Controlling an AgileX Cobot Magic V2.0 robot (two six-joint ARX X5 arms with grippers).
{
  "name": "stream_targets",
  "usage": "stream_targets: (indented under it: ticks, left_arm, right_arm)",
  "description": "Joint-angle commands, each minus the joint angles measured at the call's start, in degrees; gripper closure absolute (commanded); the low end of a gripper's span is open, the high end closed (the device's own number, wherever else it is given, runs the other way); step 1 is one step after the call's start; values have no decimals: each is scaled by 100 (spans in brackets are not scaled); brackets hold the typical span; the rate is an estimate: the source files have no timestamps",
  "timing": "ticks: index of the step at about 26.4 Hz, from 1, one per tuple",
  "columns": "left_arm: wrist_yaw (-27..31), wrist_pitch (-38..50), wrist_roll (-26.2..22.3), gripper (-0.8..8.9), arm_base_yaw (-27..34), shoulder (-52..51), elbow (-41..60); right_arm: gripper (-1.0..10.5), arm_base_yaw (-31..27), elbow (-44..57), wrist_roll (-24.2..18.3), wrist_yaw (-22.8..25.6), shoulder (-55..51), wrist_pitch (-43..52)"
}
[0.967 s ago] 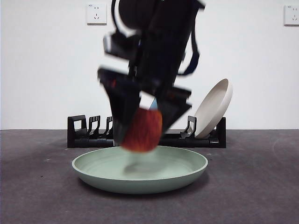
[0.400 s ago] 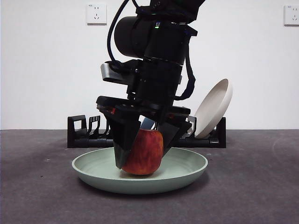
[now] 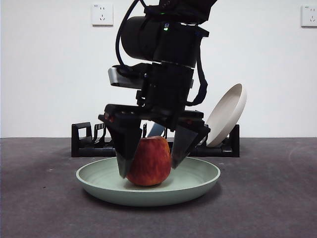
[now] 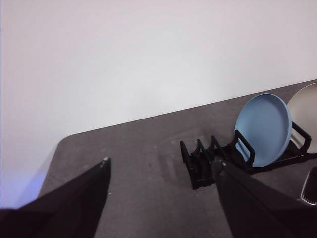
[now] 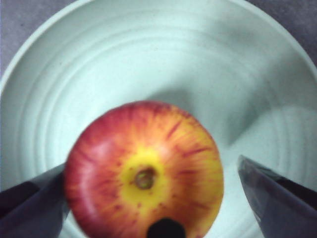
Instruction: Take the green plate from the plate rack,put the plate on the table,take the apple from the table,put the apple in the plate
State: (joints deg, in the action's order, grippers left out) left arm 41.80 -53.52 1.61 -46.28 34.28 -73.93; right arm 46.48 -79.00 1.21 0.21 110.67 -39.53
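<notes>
Green plate point(image 3: 203, 184) sits flat on the bench point(image 3: 39, 208) w/ the apple point(image 3: 149, 161) resting in its middle. My right fingers point(image 3: 151, 154) are spread wide either side of it, one touching or nearly so, the other apart. Apple looks firm, smooth, prob slippery & apt to roll; best taken across its widest part. Behind, plate rack point(image 3: 81, 139) holds a beige plate point(image 3: 226, 115); left wrist view shows a blue plate point(image 4: 262, 129) too. My left fingers point(image 4: 161, 188) wait wide, holding nothing.

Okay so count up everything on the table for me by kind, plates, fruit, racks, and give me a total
Plates: 3, the green plate flat on the table, plus the blue plate and the beige plate standing in the rack.
Apples: 1, the apple sitting in the green plate.
Racks: 1, the plate rack.
Total: 5.
</notes>
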Motion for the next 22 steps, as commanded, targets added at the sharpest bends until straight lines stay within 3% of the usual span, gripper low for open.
stream_targets:
  ticks: [1,12,17,20,22]
  left_arm:
    - [-37,13,157,468,15,-20,28]
    - [-1095,140,190,468,15,278,28]
    - [-1235,212,184,468,15,734,28]
    - [-1239,267,136,500,15,1043,28]
    - [-1239,273,-15,756,15,1329,28]
  right_arm:
    - [286,2,-31,20,20,-319,13]
    - [312,-186,-31,-81,52,-2334,-2]
    - [488,-426,-31,-164,439,-3193,-118]
    - [683,-568,-31,-236,697,-3613,-378]
    - [943,-750,-31,-348,780,-3934,-763]
